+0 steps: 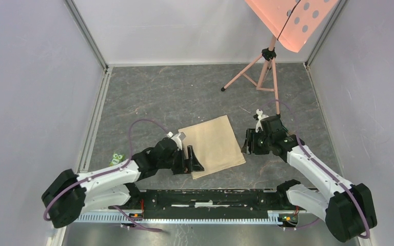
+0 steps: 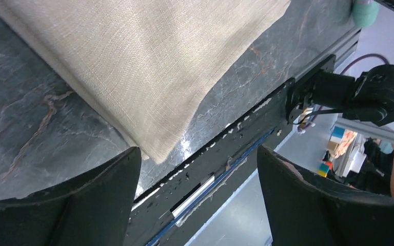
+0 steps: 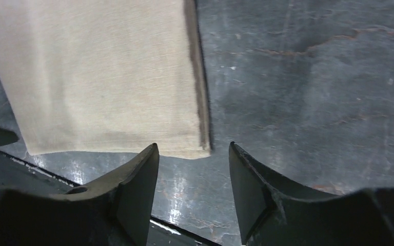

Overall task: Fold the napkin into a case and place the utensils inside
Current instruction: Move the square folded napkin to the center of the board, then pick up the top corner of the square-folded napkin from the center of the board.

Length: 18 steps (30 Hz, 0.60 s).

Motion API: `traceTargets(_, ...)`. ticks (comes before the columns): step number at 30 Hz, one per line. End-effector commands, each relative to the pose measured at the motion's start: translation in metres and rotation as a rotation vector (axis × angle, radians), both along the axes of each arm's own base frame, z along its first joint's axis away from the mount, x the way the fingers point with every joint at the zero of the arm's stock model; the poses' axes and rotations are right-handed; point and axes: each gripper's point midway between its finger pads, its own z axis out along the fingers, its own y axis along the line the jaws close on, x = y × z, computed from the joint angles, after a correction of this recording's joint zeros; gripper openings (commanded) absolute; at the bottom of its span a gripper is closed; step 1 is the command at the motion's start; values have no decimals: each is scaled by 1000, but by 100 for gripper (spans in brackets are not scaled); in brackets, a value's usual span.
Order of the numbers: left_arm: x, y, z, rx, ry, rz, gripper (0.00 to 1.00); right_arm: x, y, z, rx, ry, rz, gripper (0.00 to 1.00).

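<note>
Just ahead of our left gripper (image 1: 194,163), jaws spread and empty, sits the near corner of the napkin (image 1: 213,144), folded double and nearly square; our right gripper (image 1: 248,144), likewise spread and empty, faces the other near corner, about equally close.

Left arm (image 1: 107,178) reaching forward and inward from its base, forearm lying low, left gripper (image 1: 192,163) tipping downward with jaws standing wide apart, right arm (image 1: 313,169) angling inward opposite it, right gripper (image 1: 248,143) hanging low, jaws standing parted, both grippers facing each other.
</note>
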Motion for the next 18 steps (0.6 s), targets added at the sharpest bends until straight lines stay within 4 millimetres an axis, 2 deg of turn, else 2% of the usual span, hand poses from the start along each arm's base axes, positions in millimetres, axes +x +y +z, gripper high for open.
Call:
traceTargets(1, 0, 16, 10, 37, 9, 85, 90, 5, -18, 3, -56, -17, -18, 56)
traceTargets(5, 2, 27, 17, 43, -25, 125, 90, -2, 1, -4, 25, 33, 69, 49)
traceTargets(9, 7, 27, 22, 27, -37, 154, 89, -5, 8, -11, 58, 48, 80, 40)
traceTargets(18, 13, 24, 31, 37, -62, 136, 92, -9, 8, -30, 51, 83, 87, 39)
